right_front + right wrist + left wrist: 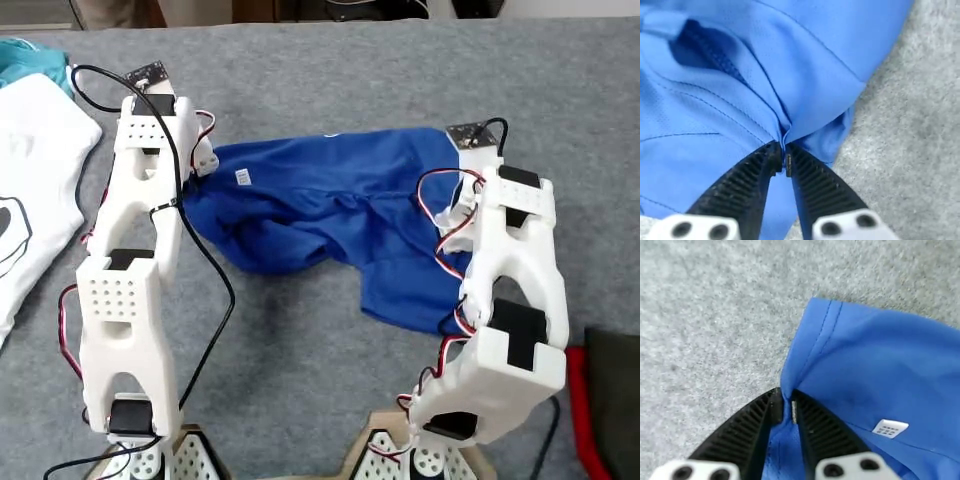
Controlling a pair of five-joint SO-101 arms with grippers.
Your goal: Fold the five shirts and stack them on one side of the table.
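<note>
A blue shirt (pixel 330 210) lies crumpled across the middle of the grey table, between the two white arms. My left gripper (pixel 786 402) is shut on a fold of the blue shirt (pixel 875 375) at its left edge, near a small white label (pixel 890 428). In the high view that gripper (pixel 197 160) sits at the shirt's left end. My right gripper (pixel 784 155) is shut on a pinched fold of the blue shirt (pixel 740 75) near its right edge. From above it (pixel 462 195) is at the shirt's right side, largely hidden under the arm.
A white shirt (pixel 30 190) with a dark print lies at the table's left edge, with a teal garment (pixel 30 60) behind it. A dark and red object (pixel 605 400) sits at the right edge. Grey cloth (pixel 320 60) covers the table behind the arms.
</note>
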